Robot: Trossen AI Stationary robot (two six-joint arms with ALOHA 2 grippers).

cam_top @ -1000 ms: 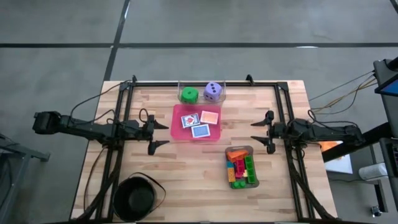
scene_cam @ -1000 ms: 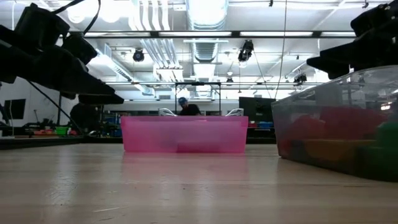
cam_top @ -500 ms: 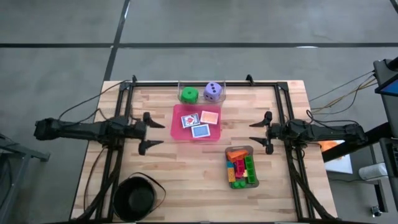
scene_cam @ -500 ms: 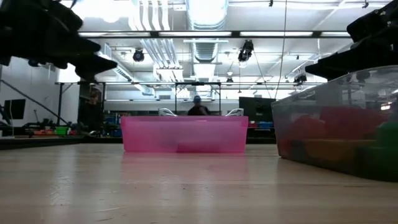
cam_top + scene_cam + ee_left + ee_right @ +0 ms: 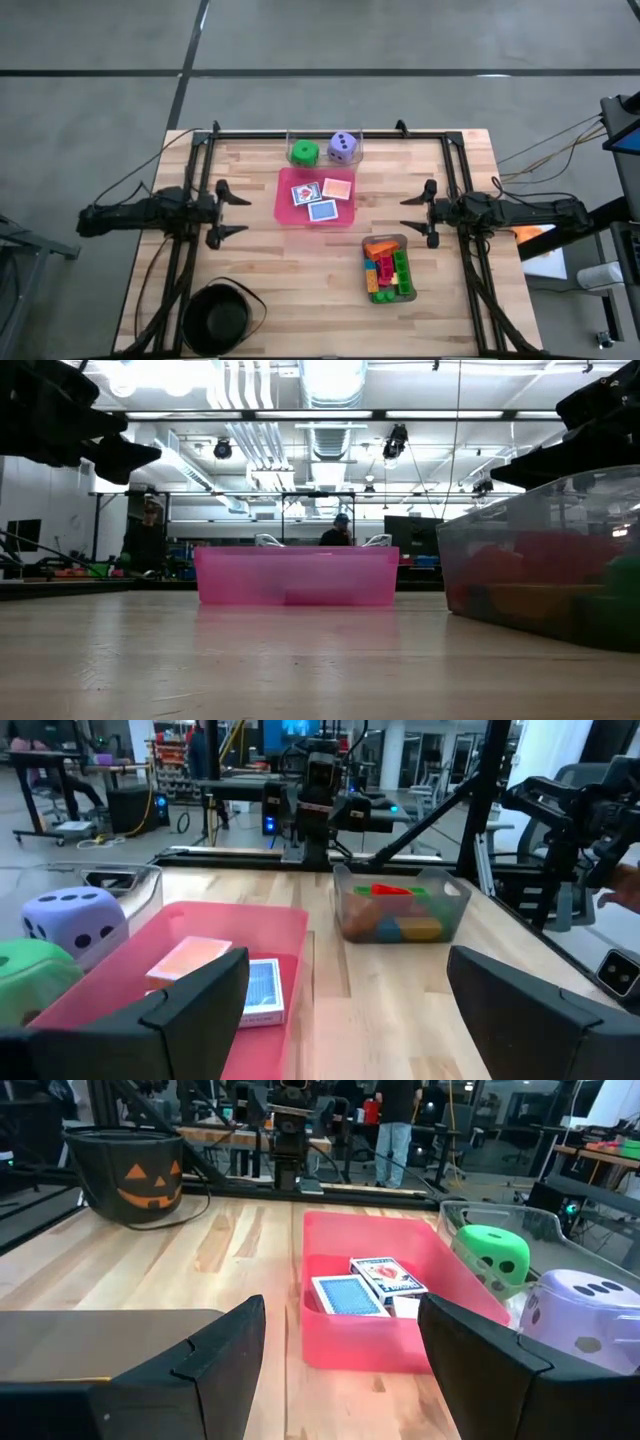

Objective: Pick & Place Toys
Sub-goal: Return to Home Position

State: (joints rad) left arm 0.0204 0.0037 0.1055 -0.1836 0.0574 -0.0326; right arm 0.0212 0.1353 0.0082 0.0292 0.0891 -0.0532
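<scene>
Left pincer (image 5: 224, 210): released, empty, left of centre in the high view, beside the pink tray (image 5: 282, 203).
Right pincer (image 5: 424, 212): released, empty, right of centre.
Cards (image 5: 322, 198): three, in the pink tray.
Green die (image 5: 304, 153), purple die (image 5: 343, 147): upper centre, in the clear tray (image 5: 289, 148).
Bricks (image 5: 385, 268): lower right, in the grey tray (image 5: 413, 262).
No toy lies loose on the counter (image 5: 300, 290).
Step, by judgement: homing. The next move calls only for parking both arms clear of the trays.

Three cards (image 5: 262, 990) in the pink tray (image 5: 250, 912), clear tray (image 5: 455, 905) of bricks (image 5: 395, 927) beyond
</scene>
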